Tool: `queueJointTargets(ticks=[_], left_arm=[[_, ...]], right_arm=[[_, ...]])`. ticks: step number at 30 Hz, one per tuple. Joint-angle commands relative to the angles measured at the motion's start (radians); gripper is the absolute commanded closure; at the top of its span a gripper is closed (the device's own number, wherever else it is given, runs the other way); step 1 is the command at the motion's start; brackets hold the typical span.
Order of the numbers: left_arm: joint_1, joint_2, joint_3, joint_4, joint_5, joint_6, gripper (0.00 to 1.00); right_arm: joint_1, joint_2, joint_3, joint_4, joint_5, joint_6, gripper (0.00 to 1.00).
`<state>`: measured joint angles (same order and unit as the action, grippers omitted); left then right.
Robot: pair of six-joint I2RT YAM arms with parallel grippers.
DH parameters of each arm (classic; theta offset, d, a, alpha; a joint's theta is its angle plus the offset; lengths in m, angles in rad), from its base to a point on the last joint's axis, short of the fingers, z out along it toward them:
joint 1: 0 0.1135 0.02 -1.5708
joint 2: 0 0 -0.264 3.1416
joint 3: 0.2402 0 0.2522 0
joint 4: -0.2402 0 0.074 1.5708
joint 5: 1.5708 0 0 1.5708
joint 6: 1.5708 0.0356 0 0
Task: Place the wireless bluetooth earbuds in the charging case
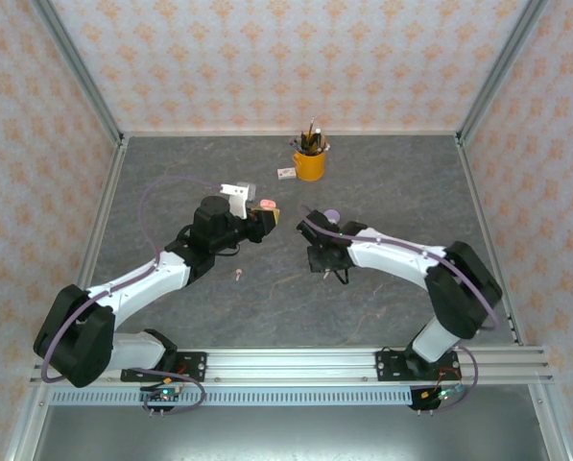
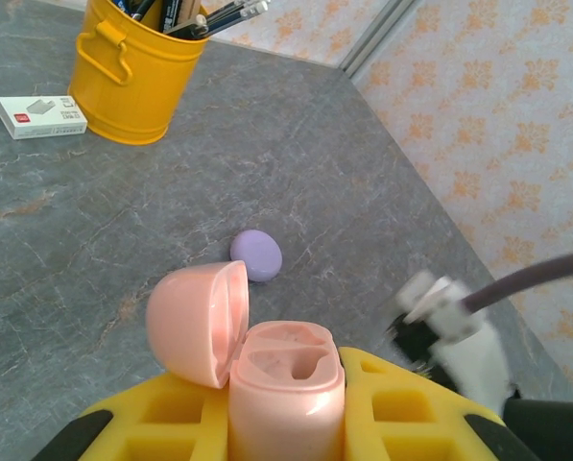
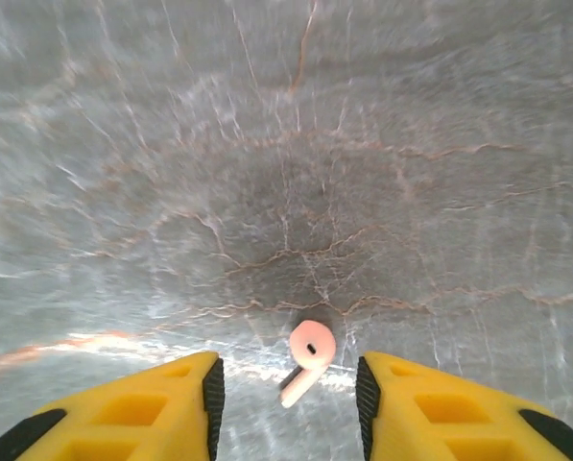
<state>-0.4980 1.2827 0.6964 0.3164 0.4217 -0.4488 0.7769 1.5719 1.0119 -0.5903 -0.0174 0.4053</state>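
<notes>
My left gripper (image 2: 286,423) is shut on the open pink charging case (image 2: 286,379), held upright with its lid (image 2: 198,322) swung to the left and both slots empty. From above, that case (image 1: 266,206) sits at the left gripper's (image 1: 263,221) tip. A closed lilac case (image 2: 256,254) lies on the table beyond it. My right gripper (image 3: 286,389) points down, open, low over the table. A pale pink earbud (image 3: 308,353) lies on the table between its fingers (image 3: 211,389), touching neither. A second pink earbud (image 1: 239,276) lies near the left forearm. The lilac earbuds are out of view.
A yellow bucket of pens (image 1: 309,163) stands at the back of the grey stone table (image 1: 392,182), with a small white box (image 1: 286,174) to its left. The lilac case (image 1: 331,215) lies just behind the right gripper (image 1: 322,261). Patterned walls enclose the sides.
</notes>
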Motion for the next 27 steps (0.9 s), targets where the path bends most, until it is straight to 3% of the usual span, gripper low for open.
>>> queueJointTargets(ticks=[1, 5, 14, 27], left_arm=[[-0.01, -0.031, -0.016, 0.067, -0.024, -0.014, 1.0], [-0.014, -0.027, -0.021, 0.079, -0.011, -0.014, 1.0], [-0.028, -0.01, -0.023, 0.102, 0.017, 0.003, 1.0], [-0.049, 0.003, -0.012, 0.103, 0.028, 0.018, 1.0]], right_arm=[[-0.02, -0.063, -0.037, -0.022, 0.008, 0.203, 0.56], [-0.034, -0.099, -0.08, -0.003, 0.01, 0.285, 0.54], [-0.087, -0.072, -0.145, 0.071, -0.065, 0.312, 0.54], [-0.088, 0.005, -0.177, 0.203, -0.137, 0.365, 0.55]])
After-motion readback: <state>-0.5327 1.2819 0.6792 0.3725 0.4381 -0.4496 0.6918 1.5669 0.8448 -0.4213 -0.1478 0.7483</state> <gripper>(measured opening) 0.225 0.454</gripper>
